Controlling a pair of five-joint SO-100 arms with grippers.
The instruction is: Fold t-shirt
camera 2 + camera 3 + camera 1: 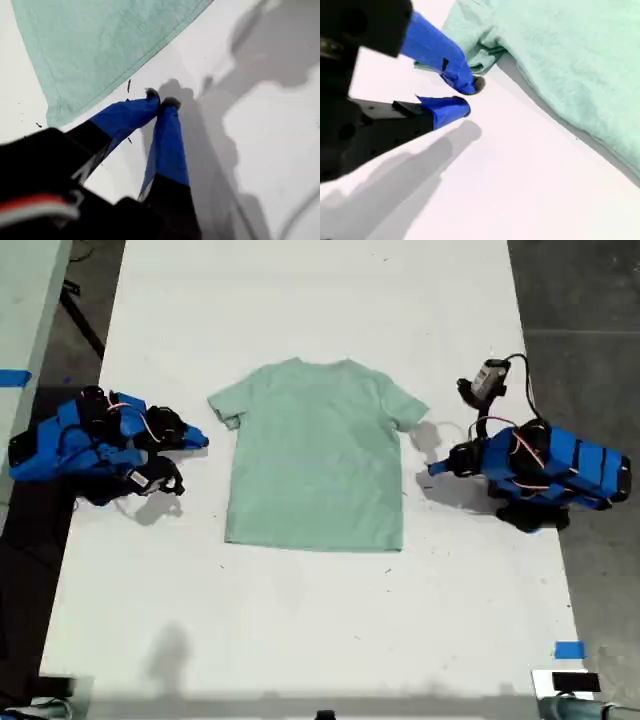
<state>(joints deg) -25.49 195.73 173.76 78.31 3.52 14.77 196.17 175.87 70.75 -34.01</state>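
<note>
The exterior view shows the t-shirt [316, 452], soft pale mint cloth with faint wrinkles, spread flat at the middle of a smooth white table [320, 620]. My first gripper [161, 101] has its blue-taped jaws pinched together, holding nothing, beside the shirt's hemmed edge. My second gripper [468, 98] shows a narrow gap, empty, near a rumpled sleeve.

My second tool [467, 97] hangs just above the white counter [520, 175], tips slightly apart, beside the t-shirt [560, 55] sleeve.

Blue-shelled arms [95, 440], black joints; red-white cables; blue-taped fingers [167, 145]
</note>
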